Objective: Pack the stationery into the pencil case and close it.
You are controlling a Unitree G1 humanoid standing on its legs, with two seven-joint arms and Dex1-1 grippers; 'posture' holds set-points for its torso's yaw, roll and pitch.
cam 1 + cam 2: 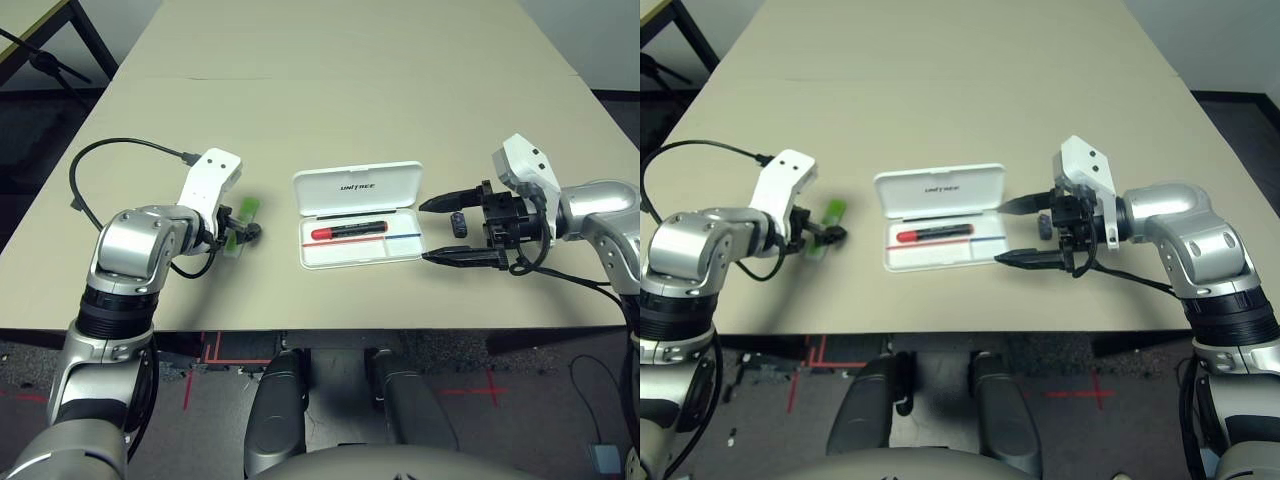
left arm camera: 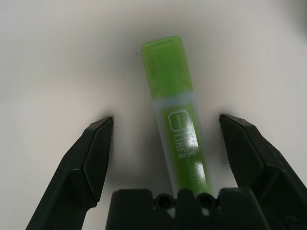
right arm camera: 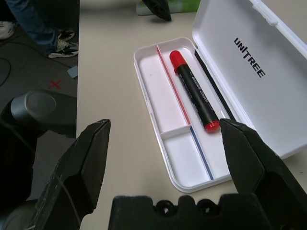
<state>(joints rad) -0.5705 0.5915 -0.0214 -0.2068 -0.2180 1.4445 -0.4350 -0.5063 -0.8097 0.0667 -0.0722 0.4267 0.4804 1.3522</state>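
I see the pencil case (image 1: 360, 214) open on the worktop (image 1: 340, 90), lid back, the red marker (image 1: 349, 230) lying in its tray; my right gripper (image 1: 437, 231) sits just beside the case's end, fingers spread, the small dark grey block (image 1: 458, 223) on the worktop below them; my left gripper (image 2: 165, 139) is spread, the lime-green highlighter (image 2: 177, 120) lying between its fingers, untouched.
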